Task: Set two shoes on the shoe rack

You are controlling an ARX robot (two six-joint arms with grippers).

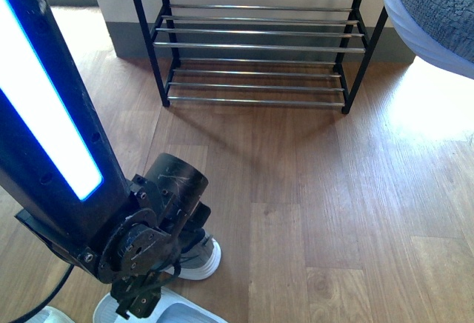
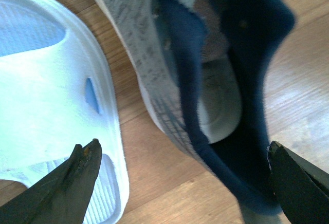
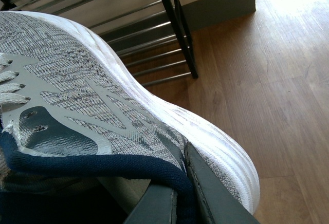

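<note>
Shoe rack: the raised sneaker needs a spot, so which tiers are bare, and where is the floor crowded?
Both visible tiers of the shoe rack are bare, as is the wooden floor before it. The held sneaker is raised on the right. Crowded: near left, where the open left gripper straddles the other sneaker beside a white slipper.

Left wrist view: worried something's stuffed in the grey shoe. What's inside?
Inside the shoe, navy lining and a pale insole show; the toe end is hidden under the knit upper.
</note>
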